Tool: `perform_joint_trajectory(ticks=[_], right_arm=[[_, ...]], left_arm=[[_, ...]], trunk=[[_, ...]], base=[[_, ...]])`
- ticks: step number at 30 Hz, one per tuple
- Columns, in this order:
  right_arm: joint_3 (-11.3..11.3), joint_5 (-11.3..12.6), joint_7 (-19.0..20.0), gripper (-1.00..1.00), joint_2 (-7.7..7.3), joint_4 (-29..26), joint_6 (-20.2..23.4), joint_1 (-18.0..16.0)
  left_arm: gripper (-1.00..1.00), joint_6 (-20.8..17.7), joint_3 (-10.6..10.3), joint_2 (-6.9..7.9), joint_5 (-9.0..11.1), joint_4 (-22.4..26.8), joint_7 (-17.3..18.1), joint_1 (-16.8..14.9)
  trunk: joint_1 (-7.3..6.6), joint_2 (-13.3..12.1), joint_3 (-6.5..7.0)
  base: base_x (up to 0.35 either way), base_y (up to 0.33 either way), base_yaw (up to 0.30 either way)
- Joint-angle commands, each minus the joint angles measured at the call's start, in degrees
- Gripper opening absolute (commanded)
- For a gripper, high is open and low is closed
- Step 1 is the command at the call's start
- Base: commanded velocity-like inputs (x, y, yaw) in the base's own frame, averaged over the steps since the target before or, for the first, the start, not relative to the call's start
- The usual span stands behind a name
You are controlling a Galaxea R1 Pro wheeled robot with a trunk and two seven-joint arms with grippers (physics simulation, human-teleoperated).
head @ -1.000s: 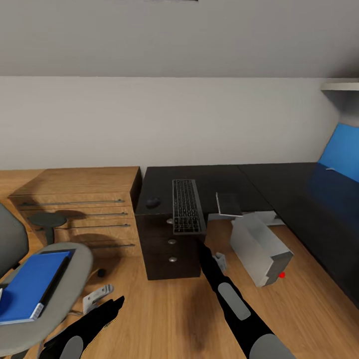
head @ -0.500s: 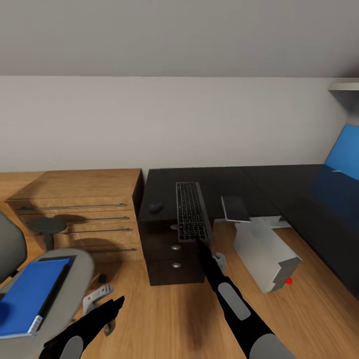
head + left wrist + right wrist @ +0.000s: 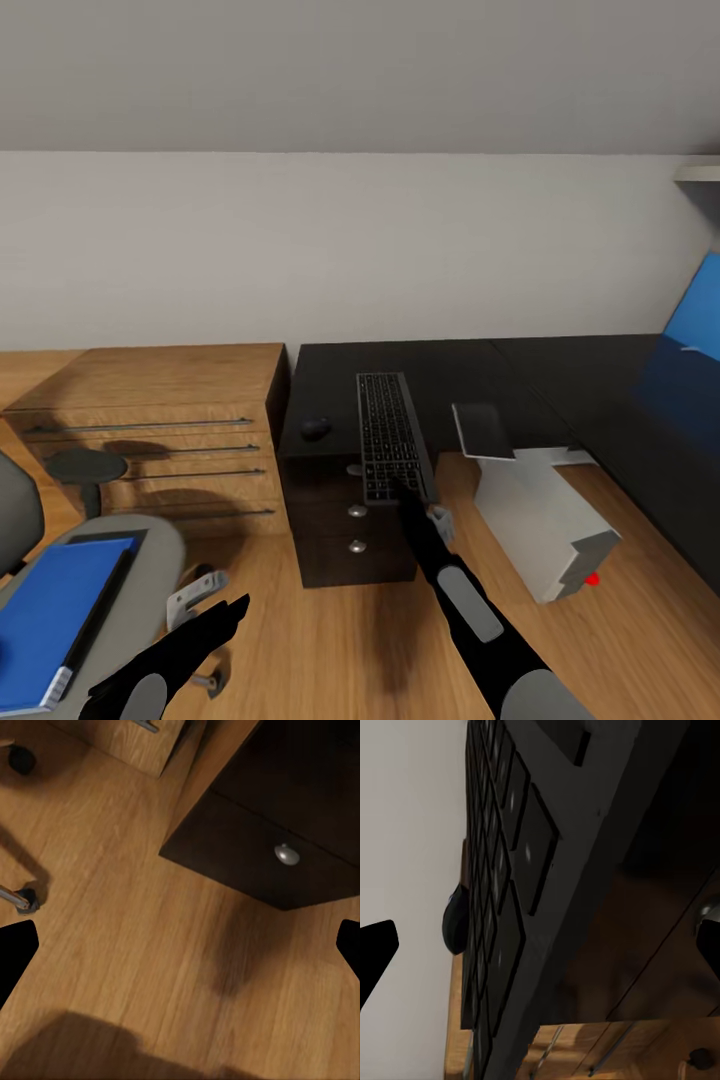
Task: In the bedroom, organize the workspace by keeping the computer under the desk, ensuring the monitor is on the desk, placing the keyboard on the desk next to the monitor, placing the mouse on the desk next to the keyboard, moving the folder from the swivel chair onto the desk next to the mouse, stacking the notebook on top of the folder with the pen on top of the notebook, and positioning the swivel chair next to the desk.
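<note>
The keyboard [image 3: 390, 437] lies lengthwise on the black desk [image 3: 440, 365], its near end hanging over the drawer unit [image 3: 350, 530]. My right gripper [image 3: 406, 492] is open at that near end, and the keys [image 3: 510, 892] sit close between its spread fingers. The mouse [image 3: 316, 428] rests left of the keyboard. On the floor by the desk lies the grey computer [image 3: 545, 520]. At the lower left, the blue folder [image 3: 50, 615] lies on the swivel chair [image 3: 150, 560]. My left gripper [image 3: 232, 612] hangs open over the floor.
A low wooden chest of drawers stands left of the desk. A flat grey square [image 3: 483, 430] pokes over the desk's front edge. The blue back panel [image 3: 695, 320] is at the far right. Chair castors [image 3: 26, 900] and a drawer knob [image 3: 286, 855] are near my left gripper.
The camera has moved forward, so the desk looks nearer and the chair has slid left in view. My right gripper has reached the keyboard's overhanging end.
</note>
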State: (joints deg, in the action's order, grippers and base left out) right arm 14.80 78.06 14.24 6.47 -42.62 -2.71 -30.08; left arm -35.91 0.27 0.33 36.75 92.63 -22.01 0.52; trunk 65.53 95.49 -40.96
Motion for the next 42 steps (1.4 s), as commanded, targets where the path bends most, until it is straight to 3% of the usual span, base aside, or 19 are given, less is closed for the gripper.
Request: perform_joint_trajectory(ticks=[1, 8, 9, 16, 29, 32, 34, 37, 42], right_arm=[[0.24, 0.60, 0.22, 1.00, -0.03, 0.08, -0.28, -0.06], [0.23, 0.60, 0.02, 1.00, -0.05, 0.07, -0.34, -0.06], [0.23, 0.60, 0.00, -1.00, -0.05, 0.08, -0.34, -0.06], [0.18, 0.60, -0.03, -1.00, -0.05, 0.07, -0.35, -0.05], [0.15, 0.69, 0.16, -1.00, -0.11, -1.41, -0.33, 0.01], [0.08, 0.69, -0.05, -1.00, -0.25, -7.24, -0.25, 1.62], [0.07, 0.69, -0.23, -1.00, -0.29, -11.31, -0.12, 3.80], [0.06, 0.82, -1.25, -1.00, -0.99, -18.97, -0.01, 7.46], [0.06, 0.91, -5.48, -1.00, -3.00, -28.72, -0.17, 11.42]], left_arm=[[1.00, -0.12, 0.00, 0.02, 0.61, 0.10, -0.49, 0.01], [1.00, -0.28, -0.01, 0.02, 0.61, 0.05, -0.49, 0.01], [1.00, -0.28, -0.01, 0.02, 0.61, 0.04, -0.49, 0.01], [1.00, -0.30, -0.01, 0.02, 0.61, 0.02, -0.49, 0.01], [1.00, -0.05, -0.18, -0.13, 0.37, 0.07, -0.56, 0.01], [1.00, 0.10, -0.36, -0.25, -0.03, 0.07, -0.95, 0.01], [1.00, 0.12, -2.25, -0.35, -1.45, -0.03, -1.77, 0.01], [1.00, 0.15, -6.25, -0.41, -6.05, -0.14, -7.40, 0.01], [1.00, 0.21, -7.96, -0.42, -7.55, -0.16, -12.70, 0.01]], trunk=[[0.01, 0.02, -0.04], [0.01, 0.02, -0.04], [0.01, 0.02, -0.04], [0.01, 0.02, -0.04], [-2.85, -5.19, 2.30], [-3.50, -6.40, 2.83], [-3.94, -7.20, 3.19], [-4.60, -8.40, 3.73], [-5.70, -10.41, 4.63]], base=[[0.125, 0.025, 0.000], [0.049, 0.007, 0.000], [0.010, 0.001, 0.000], [0.002, 0.000, 0.000], [0.000, 0.000, 0.000], [0.000, 0.000, 0.000], [0.000, 0.000, 0.000], [0.000, 0.000, 0.000], [0.000, 0.000, 0.000]])
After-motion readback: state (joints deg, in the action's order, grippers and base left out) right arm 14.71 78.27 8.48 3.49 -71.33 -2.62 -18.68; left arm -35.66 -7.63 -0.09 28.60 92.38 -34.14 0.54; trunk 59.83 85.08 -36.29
